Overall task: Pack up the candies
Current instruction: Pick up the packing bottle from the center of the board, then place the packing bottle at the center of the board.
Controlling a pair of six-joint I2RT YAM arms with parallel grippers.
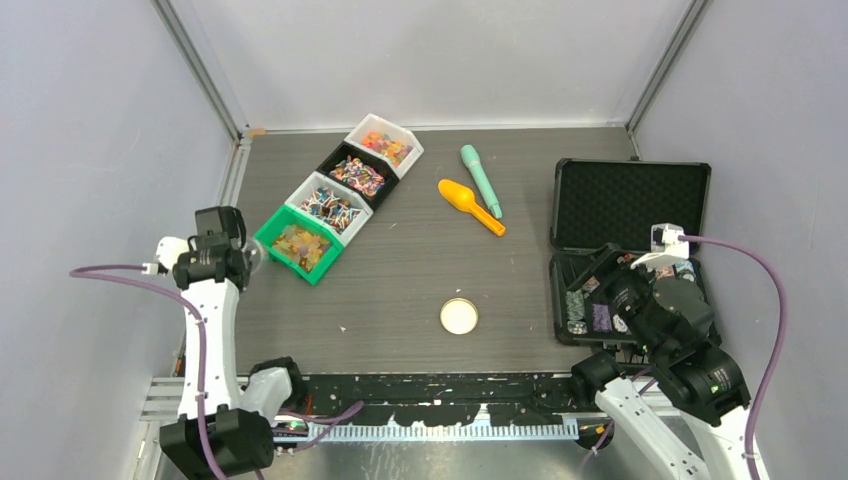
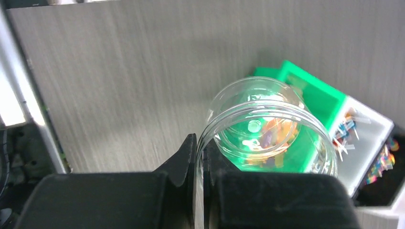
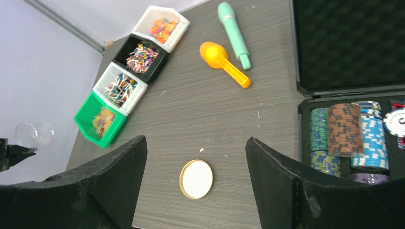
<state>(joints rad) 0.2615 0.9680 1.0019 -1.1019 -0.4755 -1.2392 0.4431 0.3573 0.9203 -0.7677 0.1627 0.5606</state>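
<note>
at the left edge of the table (image 1: pixel 420 270), the left gripper (image 2: pixel 199 143) is pinching the rim of a clear jar (image 2: pixel 267 129). its jaws are clenched on the thin wall, one finger inside the mouth and one outside. the jar is pointing its long axis away from the wrist, so the left wrist camera is looking in through the open mouth and out through the bottom, straight at the green bin (image 1: pixel 298 245). the candies (image 1: pixel 300 243) are lying ahead of these fingers and a little to the right, just beside the far end of the jar. none is showing inside the jar yet.

four bins are standing in a diagonal row, touching each other and running away to the right. the green one is holding a heap of orange-yellow gummy lumps. the white and the black bin after it are holding small multicoloured wrapped pieces, and the last white bin orange and red ones.

the right gripper (image 3: pixel 196 143) is hanging with its jaws wide apart, grasping nothing, beside the open case (image 1: pixel 630 200) of poker chips (image 3: pixel 344 129). the orange scoop (image 1: pixel 468 204) is lying with its handle pointing toward the near right, so the right arm is probably the nearer one for it, while the left arm is nearer to the candies. the round lid (image 1: pixel 459 316) is resting flat between the arms.
</note>
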